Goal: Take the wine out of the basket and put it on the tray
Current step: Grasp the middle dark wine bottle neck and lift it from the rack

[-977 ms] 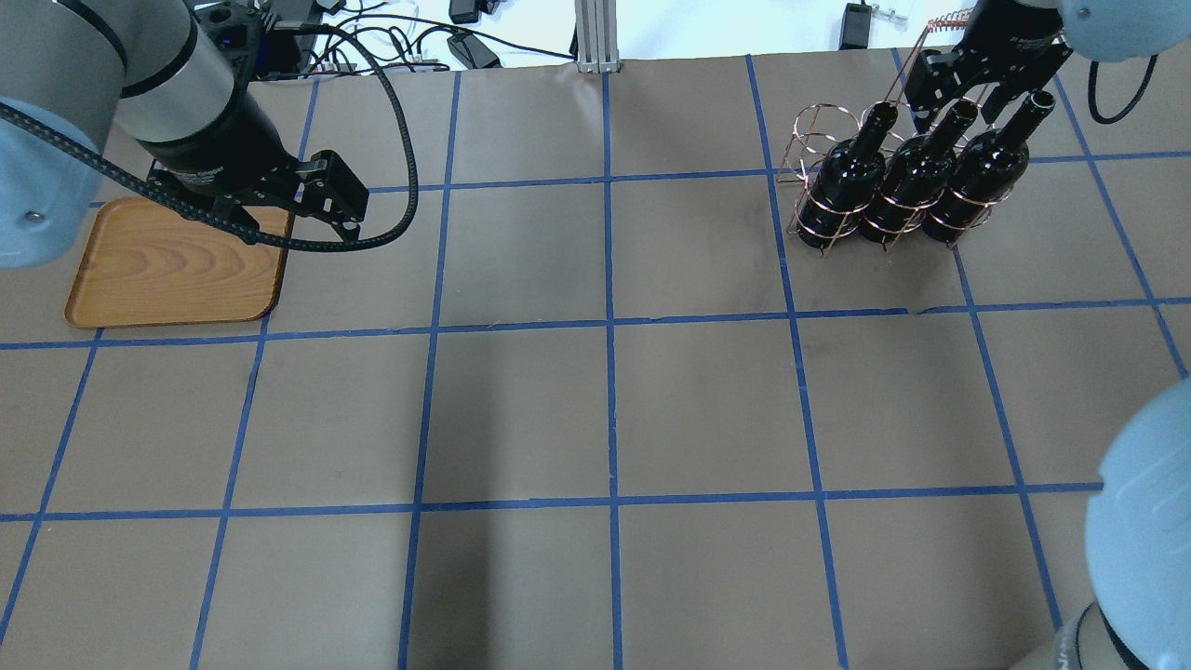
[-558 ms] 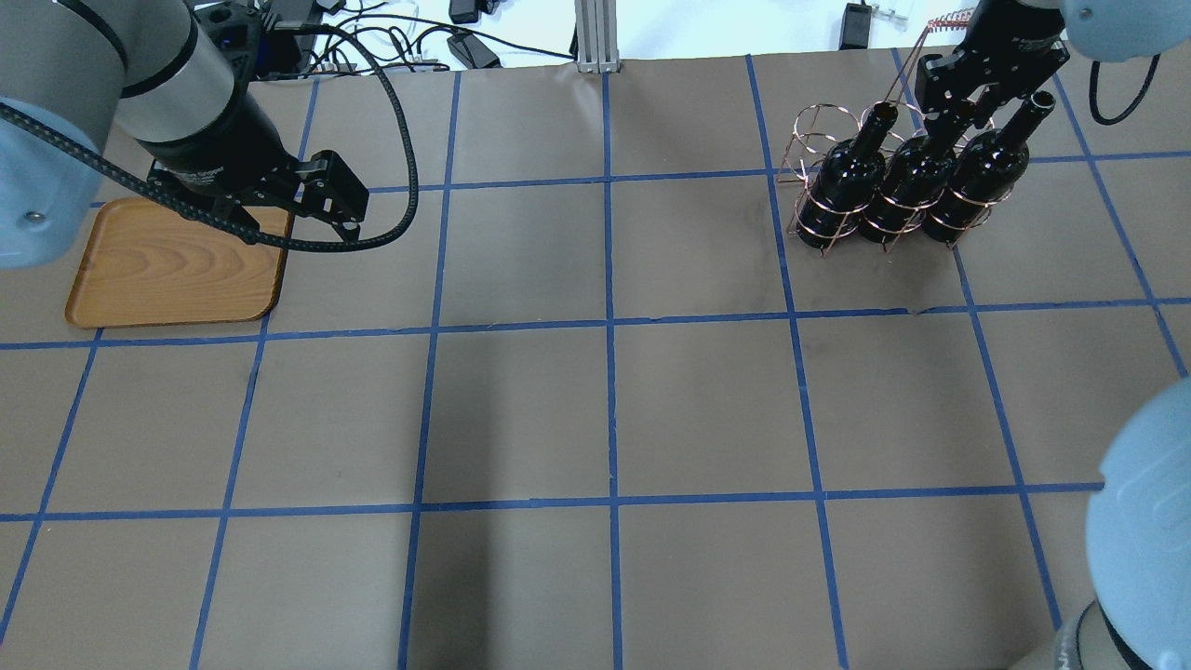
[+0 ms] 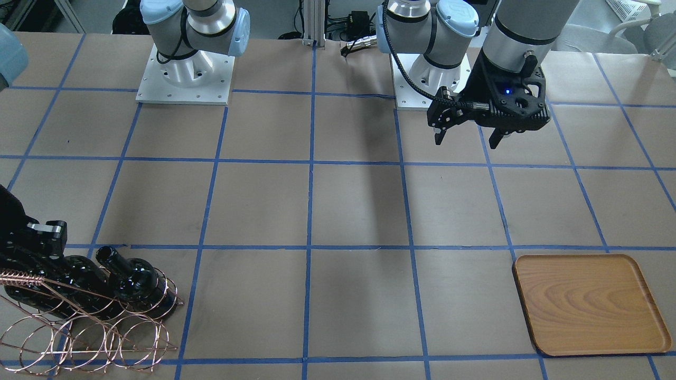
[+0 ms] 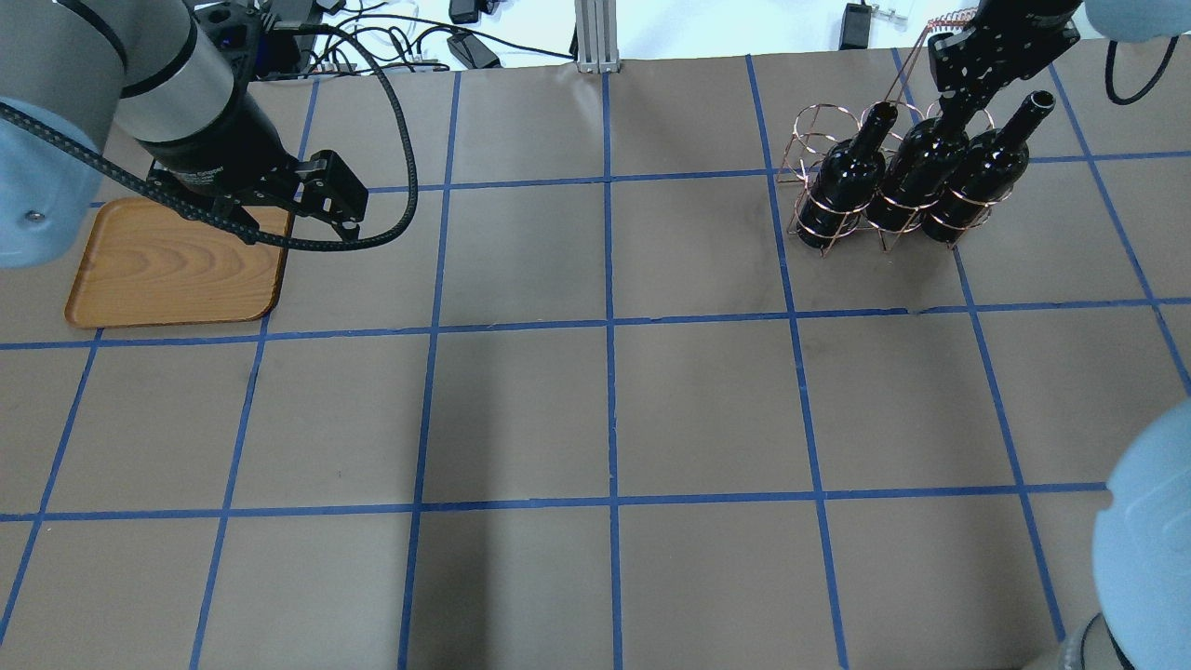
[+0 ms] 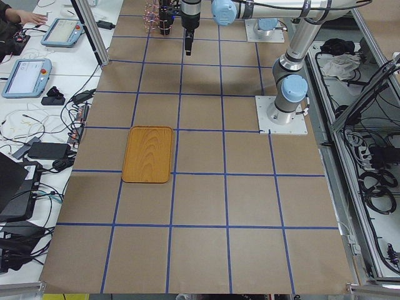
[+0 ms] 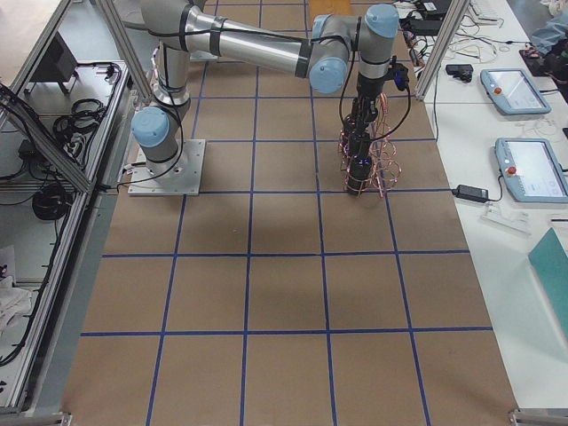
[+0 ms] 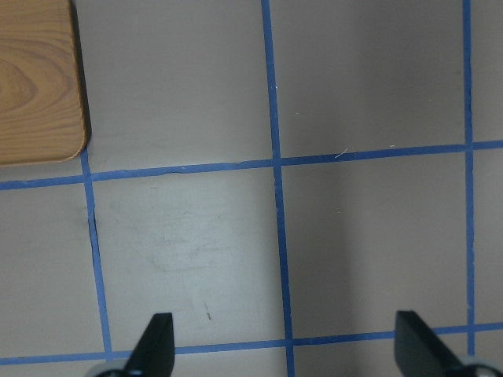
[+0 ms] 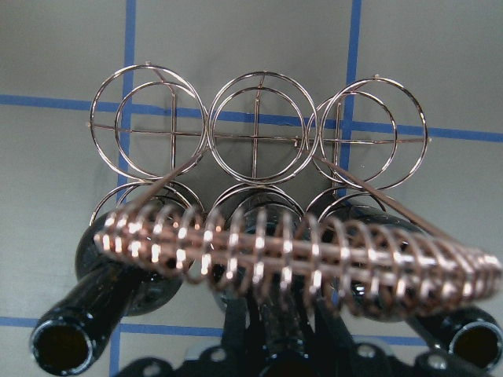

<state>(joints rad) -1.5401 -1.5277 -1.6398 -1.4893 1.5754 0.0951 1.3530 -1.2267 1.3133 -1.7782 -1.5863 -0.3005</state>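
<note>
Three black wine bottles stand tilted in the copper wire basket (image 4: 817, 130) at the far right. My right gripper (image 4: 955, 113) is shut on the neck of the middle bottle (image 4: 916, 166), between the left bottle (image 4: 851, 175) and the right bottle (image 4: 979, 177). In the right wrist view the twisted handle (image 8: 314, 251) crosses in front of the gripped neck (image 8: 279, 334). The wooden tray (image 4: 167, 274) lies at the far left. My left gripper (image 4: 349, 209) hangs open and empty just right of the tray, its fingertips (image 7: 153, 345) wide apart above the paper.
The table (image 4: 605, 409) is brown paper with a blue tape grid. The basket's back row of hoops (image 8: 259, 129) holds nothing. Cables and a metal post (image 4: 595, 37) lie beyond the far edge. Both arm bases (image 3: 185, 74) stand at the robot's side.
My right gripper shut on the middle bottle's neck. The middle bottle looks slightly raised. The left arm has not moved.
</note>
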